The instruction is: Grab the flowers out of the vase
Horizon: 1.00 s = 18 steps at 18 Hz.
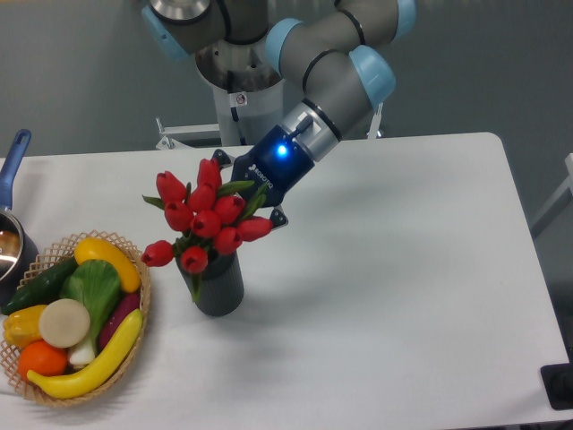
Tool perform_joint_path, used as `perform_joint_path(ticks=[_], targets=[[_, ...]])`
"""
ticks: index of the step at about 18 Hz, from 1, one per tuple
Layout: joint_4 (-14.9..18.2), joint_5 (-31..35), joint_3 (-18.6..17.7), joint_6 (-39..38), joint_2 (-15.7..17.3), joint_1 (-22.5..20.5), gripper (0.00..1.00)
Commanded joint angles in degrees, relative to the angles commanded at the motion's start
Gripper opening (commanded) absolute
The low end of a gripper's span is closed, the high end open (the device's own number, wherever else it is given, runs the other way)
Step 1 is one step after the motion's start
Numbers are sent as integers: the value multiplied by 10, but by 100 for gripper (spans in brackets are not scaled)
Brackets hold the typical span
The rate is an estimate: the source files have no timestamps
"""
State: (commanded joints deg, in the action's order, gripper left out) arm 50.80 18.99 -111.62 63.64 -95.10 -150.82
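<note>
Your flowers [205, 221] stand bunched above the vase [218, 283], red buds fanned wider than its mouth, with the stems running down into it; one bud droops out to the left and a green leaf hangs over the rim. The bunch looks seated rather high, so you can judge the lift as under way but not finished, since the stem ends are hidden inside the ribbed wall and you cannot tell how much remains within. The claw [260, 199] comes in from behind and to the right, tilted down along the arm, and its dark body with the blue light presses against the back of the bunch. That slanted approach makes sense: it reaches the stems beneath the heads without crushing the buds. Its fingers are buried behind buds and leaves, so you cannot tell from here whether it is clamped on the stems or merely beside them. The vase sits upright on the white counter [385, 269], just beside a wicker basket [134, 349] of fruit and vegetables, which leaves you little room to swing left. At the far left edge a blue-handled pot [12, 215] is cut off by the frame.
</note>
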Motion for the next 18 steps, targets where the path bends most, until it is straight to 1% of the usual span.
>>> perform_joint_path(ticks=[4,7,9,12,15,18], targets=[[-1,-1,1,-22,16,-1,44],[0,-5,2,-39,32,-10,44],[0,-18,11,-62,38,-15,44],[0,-20,35,-93,43,-16,44],[0,-22,37,-96,56,-20,44],[0,-22,51,-110,60,-24,44]])
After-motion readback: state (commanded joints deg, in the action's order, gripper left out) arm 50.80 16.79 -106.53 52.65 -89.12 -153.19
